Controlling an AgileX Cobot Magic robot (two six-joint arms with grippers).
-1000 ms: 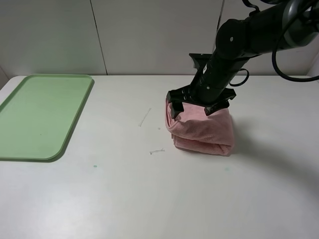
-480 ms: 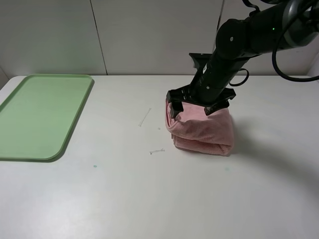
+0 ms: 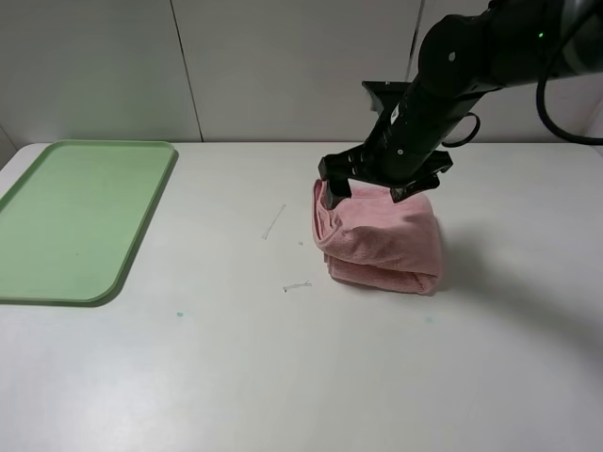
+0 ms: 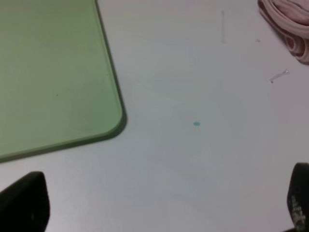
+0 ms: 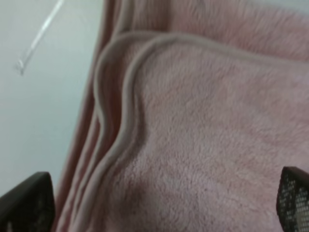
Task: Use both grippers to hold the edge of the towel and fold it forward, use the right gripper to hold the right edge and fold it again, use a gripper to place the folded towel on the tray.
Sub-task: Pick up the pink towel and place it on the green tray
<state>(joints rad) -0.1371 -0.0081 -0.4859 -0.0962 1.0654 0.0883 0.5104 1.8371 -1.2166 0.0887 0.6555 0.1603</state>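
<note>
The right gripper [image 3: 372, 191] has just risen off the twice-folded pink towel [image 3: 386, 240], jaws spread wide like those of the left gripper [image 4: 161, 205], leaving it on the table [image 3: 283, 377] well apart from the green tray [image 3: 75, 217], so only placing seems left.

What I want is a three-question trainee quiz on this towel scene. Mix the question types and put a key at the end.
1. True or false: the folded towel lies on the tray.
2. Multiple choice: the fingers of the right gripper are A) spread open over the towel, B) shut on the tray's rim, C) shut on the towel's label.
3. Fill in: in the high view, the tray sits on the ____ side of the table.
Key: 1 false; 2 A; 3 left.
</note>
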